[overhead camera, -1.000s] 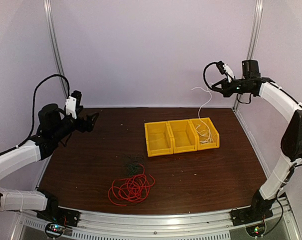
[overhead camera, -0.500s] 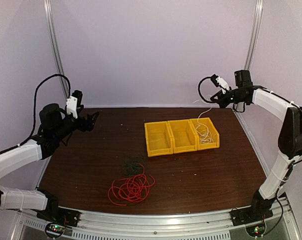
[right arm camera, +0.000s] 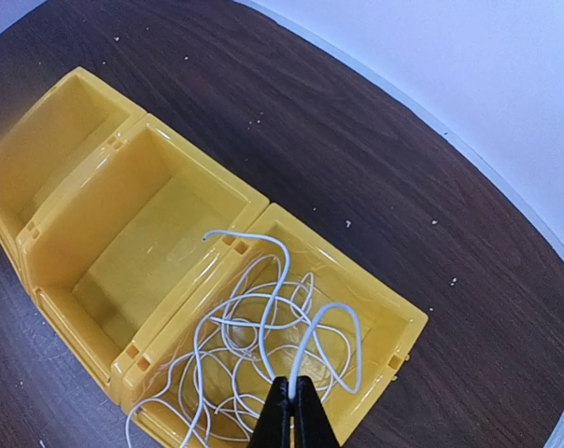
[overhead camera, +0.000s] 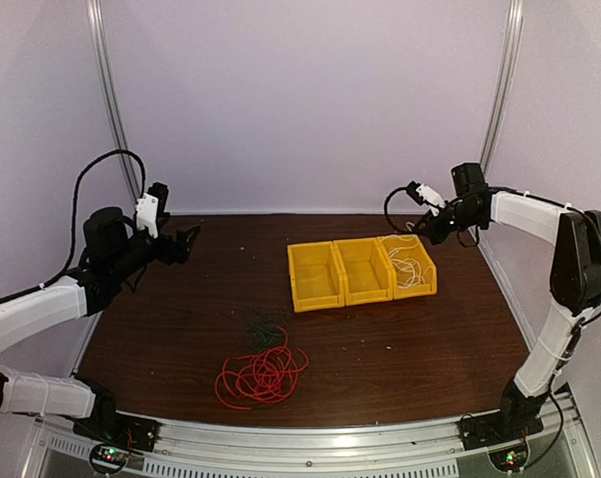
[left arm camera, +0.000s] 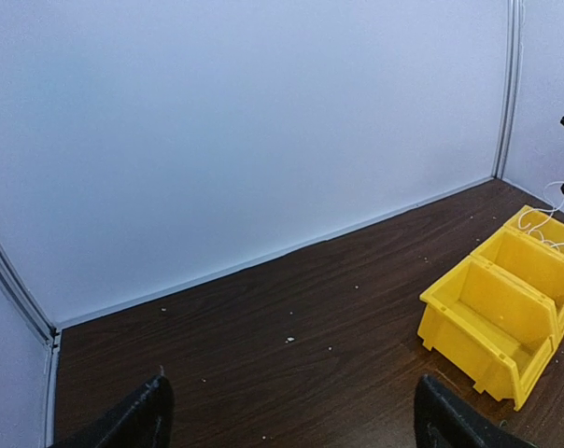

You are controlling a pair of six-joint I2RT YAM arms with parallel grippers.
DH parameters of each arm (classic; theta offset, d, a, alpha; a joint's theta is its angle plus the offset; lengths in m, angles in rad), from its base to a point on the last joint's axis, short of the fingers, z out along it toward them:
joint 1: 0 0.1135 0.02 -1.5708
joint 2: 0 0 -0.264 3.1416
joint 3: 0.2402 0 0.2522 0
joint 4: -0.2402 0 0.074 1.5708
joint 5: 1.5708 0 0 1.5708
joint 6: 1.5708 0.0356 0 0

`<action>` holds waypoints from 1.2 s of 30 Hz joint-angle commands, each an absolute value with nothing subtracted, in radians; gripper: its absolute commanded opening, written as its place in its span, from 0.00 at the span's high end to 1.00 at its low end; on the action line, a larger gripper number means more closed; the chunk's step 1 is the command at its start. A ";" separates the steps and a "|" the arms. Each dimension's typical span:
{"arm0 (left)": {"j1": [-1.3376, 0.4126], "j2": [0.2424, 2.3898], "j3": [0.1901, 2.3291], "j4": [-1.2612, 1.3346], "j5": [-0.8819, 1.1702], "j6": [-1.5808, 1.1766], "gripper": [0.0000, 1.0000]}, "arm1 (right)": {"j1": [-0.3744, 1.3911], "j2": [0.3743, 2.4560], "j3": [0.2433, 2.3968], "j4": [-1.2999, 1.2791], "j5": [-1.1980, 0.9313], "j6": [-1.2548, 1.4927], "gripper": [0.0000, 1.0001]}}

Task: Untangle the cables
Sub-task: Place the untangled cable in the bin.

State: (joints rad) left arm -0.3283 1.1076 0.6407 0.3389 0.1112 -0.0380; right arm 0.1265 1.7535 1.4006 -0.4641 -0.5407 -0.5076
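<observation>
One white cable, pinched by the right gripper, may spill over the yellow bin; left gripper gapes empty.

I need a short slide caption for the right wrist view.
Right gripper, shut on the white cable, which lies mostly coiled in the end yellow bin.

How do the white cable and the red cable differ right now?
White cable sits in the rightmost yellow bin; red cable lies on the table near the front. White cable is pinched by the shut right gripper; red cable is untouched. Red cable's coil looks denser than white cable's. Both are thin wires in loose loops.
</observation>
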 commanded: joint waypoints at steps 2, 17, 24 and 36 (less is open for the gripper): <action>-0.325 1.107 0.655 0.373 0.124 -0.036 0.10 | 0.168 1.805 1.381 -0.508 -0.510 -0.523 1.00; -0.325 1.107 0.657 0.371 0.141 -0.041 0.10 | 0.193 1.910 1.366 -0.520 -0.395 -0.463 1.00; -0.325 1.104 0.658 0.365 0.143 -0.044 0.10 | 0.199 1.973 1.413 -0.551 -0.346 -0.441 1.00; -0.325 1.105 0.658 0.369 0.175 -0.047 0.10 | 0.263 1.959 1.442 -0.579 -0.167 -0.414 0.99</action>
State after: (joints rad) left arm -0.3283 1.1076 0.6407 0.3367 0.1528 -0.0387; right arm 0.2363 1.9823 1.4040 -0.5461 -0.2649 -0.4362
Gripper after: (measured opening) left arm 0.903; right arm 0.009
